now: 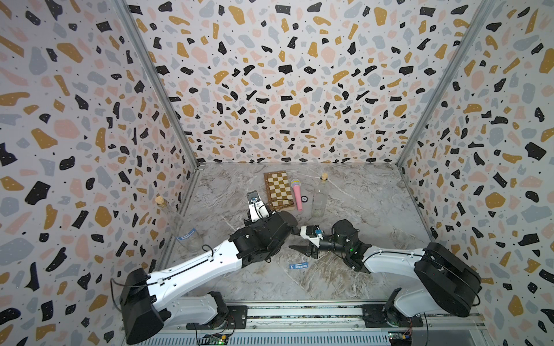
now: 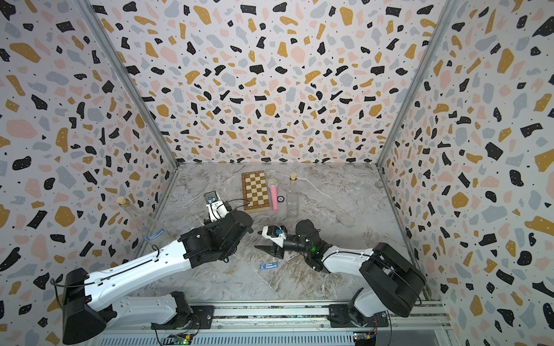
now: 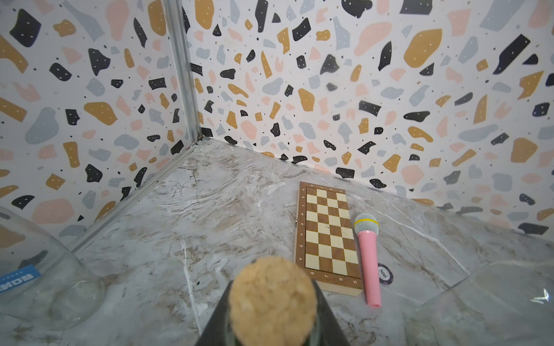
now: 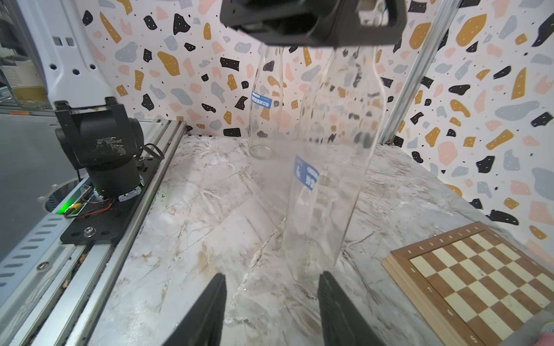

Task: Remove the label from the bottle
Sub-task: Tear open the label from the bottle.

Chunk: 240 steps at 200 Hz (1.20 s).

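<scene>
Two blue labels show in both top views: one on a spare bottle (image 1: 183, 227) left of the chessboard (image 1: 278, 191), a second label (image 1: 296, 266) in front of the chessboard, beside the right gripper (image 1: 299, 250); stuck or fallen, I cannot tell. Left wrist view: the left gripper (image 3: 271, 334) is clenched on a neck under its cork (image 3: 271, 295). Right wrist view: the held bottle (image 4: 329, 143) hangs near the chessboard, label on its lower glass, right jaws released at its base. Peeling seems in hand; next, pinch a label edge.

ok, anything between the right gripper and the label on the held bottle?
Nothing visible. In the right wrist view the open right gripper faces the clear bottle held by the left gripper, only marble table between. The blue label shows unobstructed.
</scene>
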Motion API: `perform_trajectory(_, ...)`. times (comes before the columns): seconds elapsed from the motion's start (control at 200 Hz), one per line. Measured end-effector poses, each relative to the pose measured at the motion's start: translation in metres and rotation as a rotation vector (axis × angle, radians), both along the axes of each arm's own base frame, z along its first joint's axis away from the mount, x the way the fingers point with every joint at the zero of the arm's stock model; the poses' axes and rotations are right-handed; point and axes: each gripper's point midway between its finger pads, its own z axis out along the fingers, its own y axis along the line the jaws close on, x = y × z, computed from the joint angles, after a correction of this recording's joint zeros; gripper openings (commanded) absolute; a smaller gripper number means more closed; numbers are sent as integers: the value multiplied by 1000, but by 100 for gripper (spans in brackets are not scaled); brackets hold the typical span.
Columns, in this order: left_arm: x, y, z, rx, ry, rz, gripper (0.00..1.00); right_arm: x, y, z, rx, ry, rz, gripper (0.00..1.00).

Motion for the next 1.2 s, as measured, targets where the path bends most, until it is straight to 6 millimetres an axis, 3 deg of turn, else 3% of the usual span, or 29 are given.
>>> perform_trajectory(0.135,0,4,2,-45,-20,65,0,5,4,-4,8,10,23,51)
perform_trajectory(0.456,-3,12,-19,-11,15,151,0,13,3,-10,26,24,37,52)
perform_trajectory(1.201,-7,19,-23,23,50,219,0,27,23,-9,86,32,76,53)
